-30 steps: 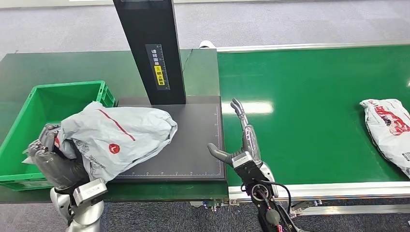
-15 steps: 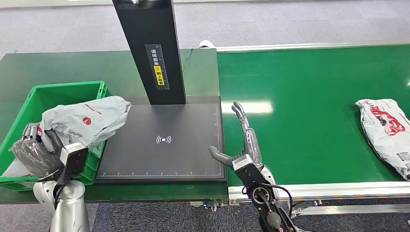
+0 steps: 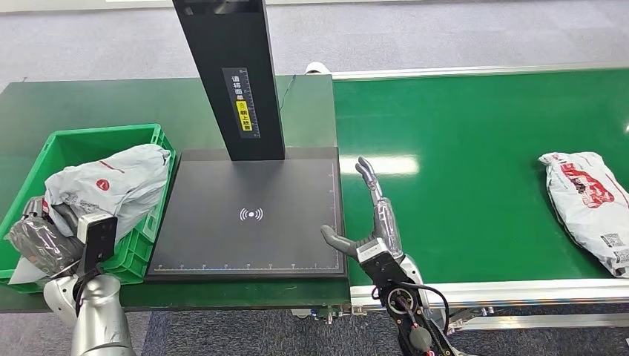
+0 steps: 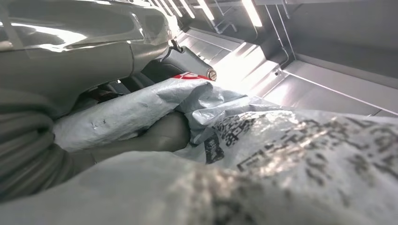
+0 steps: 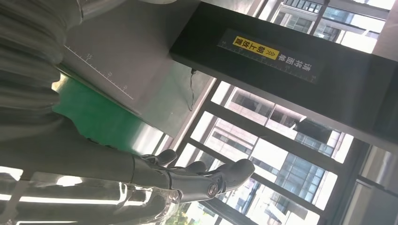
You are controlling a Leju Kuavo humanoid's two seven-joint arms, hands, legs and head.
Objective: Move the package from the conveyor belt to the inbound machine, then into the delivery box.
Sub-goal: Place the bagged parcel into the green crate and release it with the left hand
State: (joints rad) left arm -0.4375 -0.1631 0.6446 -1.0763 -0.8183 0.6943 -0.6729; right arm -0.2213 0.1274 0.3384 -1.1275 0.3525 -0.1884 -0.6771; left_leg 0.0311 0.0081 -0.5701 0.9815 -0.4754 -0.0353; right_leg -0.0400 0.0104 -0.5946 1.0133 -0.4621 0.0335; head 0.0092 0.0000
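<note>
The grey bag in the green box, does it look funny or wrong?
A bit. The bag bulges over the box rim instead of lying flat inside, because the left hand holds it.

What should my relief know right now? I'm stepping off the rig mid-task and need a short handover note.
Left robot hand: grips the grey package, holding it over the green box, not yet released.
Right robot hand: open, holding nothing, at the seam between the scanner pad and the belt.
Done: package is off the belt and off the pad.
Left: lower and release it into the box. A second package lies on the belt at far right.
</note>
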